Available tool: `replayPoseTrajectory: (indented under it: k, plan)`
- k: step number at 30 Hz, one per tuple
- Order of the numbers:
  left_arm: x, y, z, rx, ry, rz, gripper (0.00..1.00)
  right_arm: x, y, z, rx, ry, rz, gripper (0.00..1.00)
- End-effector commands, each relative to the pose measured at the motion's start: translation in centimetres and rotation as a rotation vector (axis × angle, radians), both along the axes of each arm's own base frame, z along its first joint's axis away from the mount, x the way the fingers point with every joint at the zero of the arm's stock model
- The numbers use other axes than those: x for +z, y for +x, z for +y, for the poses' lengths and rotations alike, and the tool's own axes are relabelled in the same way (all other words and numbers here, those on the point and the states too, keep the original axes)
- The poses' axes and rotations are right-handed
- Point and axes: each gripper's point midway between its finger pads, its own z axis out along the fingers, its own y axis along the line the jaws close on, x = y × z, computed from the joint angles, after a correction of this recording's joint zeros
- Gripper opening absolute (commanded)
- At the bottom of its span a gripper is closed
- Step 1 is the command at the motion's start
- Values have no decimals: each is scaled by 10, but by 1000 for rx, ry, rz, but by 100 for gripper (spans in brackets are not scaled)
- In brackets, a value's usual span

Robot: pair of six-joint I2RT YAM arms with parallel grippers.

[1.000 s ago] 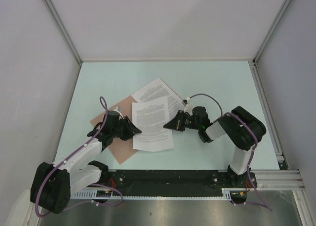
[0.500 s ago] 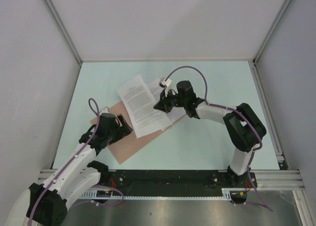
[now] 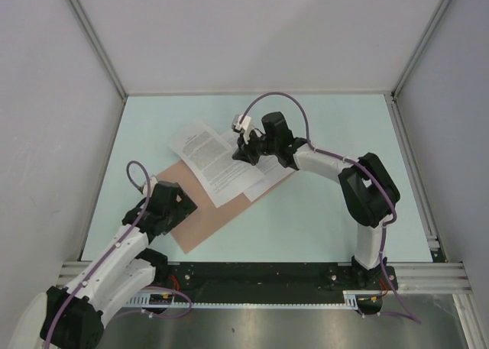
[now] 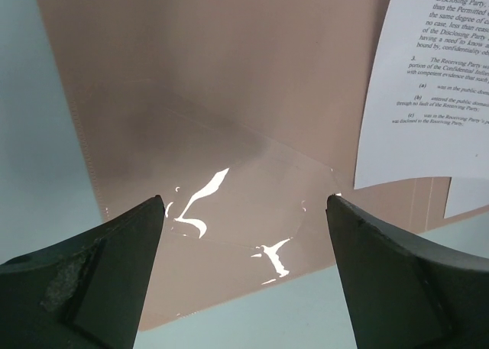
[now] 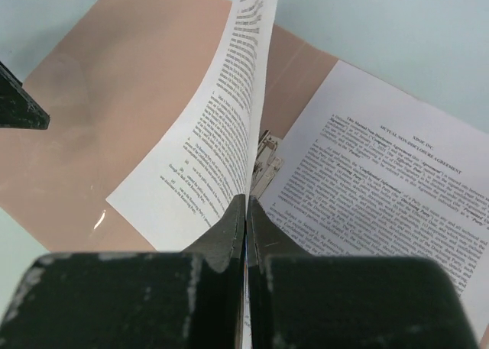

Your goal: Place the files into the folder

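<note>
The salmon folder (image 3: 205, 218) lies flat on the pale blue table. One printed file (image 3: 208, 159) slants across its far part, and my right gripper (image 3: 244, 153) is shut on that sheet's right edge. In the right wrist view this file (image 5: 221, 135) curves up from the closed jaws (image 5: 246, 205), above the folder (image 5: 114, 97). A second printed file (image 5: 382, 189) lies flat to the right, partly on the folder. My left gripper (image 3: 183, 206) hangs open over the folder's near left corner; its fingers (image 4: 114, 273) straddle bare folder (image 4: 214, 97) and hold nothing.
Grey walls (image 3: 46, 97) close in the table on the left, far and right sides. A black rail (image 3: 260, 276) with both arm bases runs along the near edge. A shiny clear pocket (image 4: 244, 204) sits on the folder's near part.
My right gripper carried the printed sheet left and farther back, over the folder. My left gripper opened and drew back toward the near left.
</note>
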Motion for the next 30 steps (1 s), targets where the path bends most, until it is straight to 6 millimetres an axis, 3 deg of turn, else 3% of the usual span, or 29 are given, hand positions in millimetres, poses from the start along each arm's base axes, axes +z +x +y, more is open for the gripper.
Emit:
replayPoseTrajectory:
  k: [1,10,12,13,18,21,23,26,27,28,29,30]
  plan:
    - [-4,3,4,48,-3,-1,93,13,9,0,-16,-32,-80,0]
    - [-6,3,-1,21,-18,0,93,28,13,-7,-35,-64,-142,0]
    - [1,10,-12,-58,-36,-44,93,32,10,-4,-29,-44,-120,0]
    - [6,11,-26,-129,-88,-58,94,27,7,-5,-28,-56,-81,0]
    - [48,33,-68,-338,-229,-248,98,26,13,-13,-142,20,168,0]
    - [65,41,-77,-393,-232,-280,100,27,15,-24,-192,66,315,0]
    - [73,48,-78,-415,-213,-303,100,29,5,-26,-136,80,372,0]
    - [102,60,-88,-467,-223,-373,100,21,-3,-33,-113,26,356,0]
    - [123,69,-89,-464,-220,-406,100,20,-7,-34,-104,16,361,0]
    - [132,74,-89,-458,-211,-404,100,21,-11,-33,-93,9,356,0]
    - [119,74,-86,-435,-190,-305,100,18,-14,-33,-94,-14,351,0]
    - [149,88,-85,-409,-174,-337,100,16,-15,-33,-103,-33,337,0]
